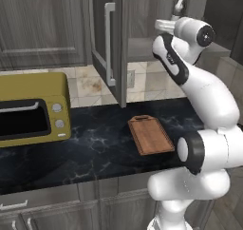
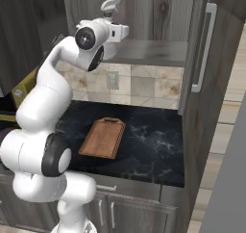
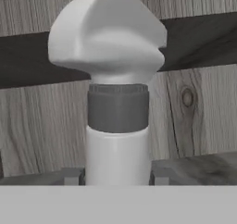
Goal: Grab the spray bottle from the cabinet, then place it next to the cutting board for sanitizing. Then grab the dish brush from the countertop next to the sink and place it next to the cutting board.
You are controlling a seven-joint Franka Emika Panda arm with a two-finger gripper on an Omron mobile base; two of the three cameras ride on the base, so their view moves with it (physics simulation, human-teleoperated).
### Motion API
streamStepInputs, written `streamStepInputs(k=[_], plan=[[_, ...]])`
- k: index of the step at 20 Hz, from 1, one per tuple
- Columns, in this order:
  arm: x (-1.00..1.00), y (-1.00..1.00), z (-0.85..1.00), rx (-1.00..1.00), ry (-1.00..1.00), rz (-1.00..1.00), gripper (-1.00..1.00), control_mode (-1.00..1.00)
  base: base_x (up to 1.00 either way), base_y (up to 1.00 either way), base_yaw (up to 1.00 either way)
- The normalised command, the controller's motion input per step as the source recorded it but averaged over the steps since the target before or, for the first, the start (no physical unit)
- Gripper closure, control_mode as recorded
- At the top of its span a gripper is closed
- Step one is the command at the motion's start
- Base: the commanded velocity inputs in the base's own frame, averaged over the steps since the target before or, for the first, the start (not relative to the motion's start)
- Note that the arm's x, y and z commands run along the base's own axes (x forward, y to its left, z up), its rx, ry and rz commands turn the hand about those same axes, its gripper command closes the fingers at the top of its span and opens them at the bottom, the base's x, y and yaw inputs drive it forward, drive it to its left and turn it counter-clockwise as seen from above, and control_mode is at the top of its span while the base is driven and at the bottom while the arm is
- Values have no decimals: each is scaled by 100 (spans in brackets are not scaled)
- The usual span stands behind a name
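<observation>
**benchbot_07:** So where's it at? Looks like the arm is up in the cabinet [image 2: 202, 58], upper middle of the right base view.

**panda_fan:** Yep. The spray bottle [image 3: 116, 121] fills the middle of the hand view, dead centre between the two finger tips [image 3: 71, 176] poking up at the bottom. The gripper [image 3: 116, 177] looks closed down onto the white body below the grey collar, tips sitting right against both sides. I'd call that a narrow hold on the bottle.

**benchbot_07:** From the left base view I just see the trigger head [image 1: 178, 6] sticking up above the wrist, top right.

**panda_fan:** Same in the right view, top centre, bottle held slightly tilted in the gripper, off the grey shelf [image 2: 153, 51].

**benchbot_07:** Tips for this bit?

**panda_fan:** My guess: keep the grip firm and low on the body, keep the base clear of the shelf, then pull straight back out past the open door before dropping. Keep it upright. The cutting board [image 1: 150, 134] is down on the black countertop [image 1: 95, 148], lower centre, well apart from the bottle.
</observation>
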Motion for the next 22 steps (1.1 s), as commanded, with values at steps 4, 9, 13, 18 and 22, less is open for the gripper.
streamStepInputs(k=[4,9,13,18,22], plan=[[-100,1,16,0,-20,4,100,-100,0,0,0],[-100,5,45,-6,-14,2,100,-100,0,0,0],[-98,0,10,-5,-2,0,100,-100,0,0,0],[-51,0,-50,-12,11,11,100,-100,0,0,0],[-54,-4,-43,-12,4,7,100,-100,0,0,0]])
